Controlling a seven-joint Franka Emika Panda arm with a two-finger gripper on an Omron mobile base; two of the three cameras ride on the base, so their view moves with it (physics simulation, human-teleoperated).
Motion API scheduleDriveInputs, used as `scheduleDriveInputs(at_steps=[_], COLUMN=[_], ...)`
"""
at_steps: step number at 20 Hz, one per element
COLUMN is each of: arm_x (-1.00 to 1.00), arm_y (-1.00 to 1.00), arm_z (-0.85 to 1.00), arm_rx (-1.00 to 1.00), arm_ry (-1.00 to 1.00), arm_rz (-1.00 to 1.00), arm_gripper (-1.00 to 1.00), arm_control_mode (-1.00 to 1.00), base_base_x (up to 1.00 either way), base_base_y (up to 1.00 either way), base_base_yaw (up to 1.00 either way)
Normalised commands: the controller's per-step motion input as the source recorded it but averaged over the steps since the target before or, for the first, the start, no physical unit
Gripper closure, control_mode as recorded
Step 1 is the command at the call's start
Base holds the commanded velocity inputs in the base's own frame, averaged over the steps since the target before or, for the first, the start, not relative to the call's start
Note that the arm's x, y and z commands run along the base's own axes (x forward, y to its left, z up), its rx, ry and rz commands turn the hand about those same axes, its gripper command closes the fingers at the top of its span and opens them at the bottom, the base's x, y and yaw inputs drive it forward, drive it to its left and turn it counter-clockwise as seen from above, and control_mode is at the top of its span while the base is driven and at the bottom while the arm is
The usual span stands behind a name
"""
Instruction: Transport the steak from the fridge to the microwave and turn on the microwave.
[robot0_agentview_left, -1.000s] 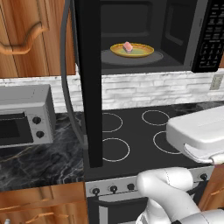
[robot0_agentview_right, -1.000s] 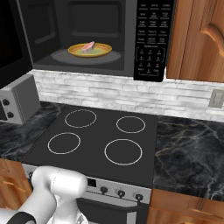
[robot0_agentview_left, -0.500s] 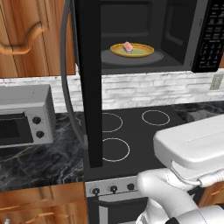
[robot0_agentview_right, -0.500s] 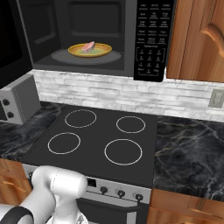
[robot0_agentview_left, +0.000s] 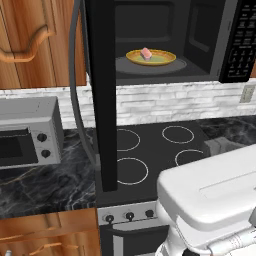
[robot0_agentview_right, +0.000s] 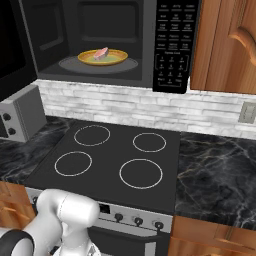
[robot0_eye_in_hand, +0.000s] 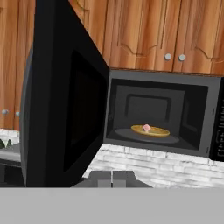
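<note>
Arm's white link (robot0_agentview_left: 210, 192) has dropped and swung further left in the left base view since a second ago; scene otherwise unchanged. Microwave (robot0_agentview_right: 165, 47) door (robot0_agentview_left: 102, 90) hangs wide open. Steak (robot0_agentview_left: 146, 53) lies on the yellow plate (robot0_agentview_left: 161, 58), plate on the turntable inside the cavity. Gripper (robot0_eye_in_hand: 112, 178) in the hand view: fingertips pressed together, nothing between them, well back from the microwave. Stovetop (robot0_agentview_right: 112, 155) below, toaster oven (robot0_agentview_left: 27, 132) on the counter to its left. Keypad (robot0_agentview_right: 172, 45) detail too small to read.
</note>
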Motion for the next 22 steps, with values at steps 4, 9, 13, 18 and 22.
scheduleDriveInputs(at_steps=[4,9,13,18,22], arm_x=[-0.05,0.00,0.00,0.00,0.00], arm_y=[0.30,0.35,0.35,0.39,0.36], arm_z=[0.00,0.00,0.00,0.00,0.00], arm_rx=[0.00,0.00,0.00,0.00,0.00], arm_ry=[-0.07,-0.02,0.00,0.00,0.00], arm_rz=[0.00,-0.02,-0.03,-0.03,-0.02], arm_gripper=[1.00,1.00,1.00,1.00,1.00], arm_control_mode=[-1.00,-1.00,-1.00,-1.00,-1.00], base_base_x=[0.00,0.00,0.00,0.00,0.00], base_base_y=[0.00,0.00,0.00,0.00,0.00], base_base_yaw=[0.00,0.00,0.00,0.00,0.00])
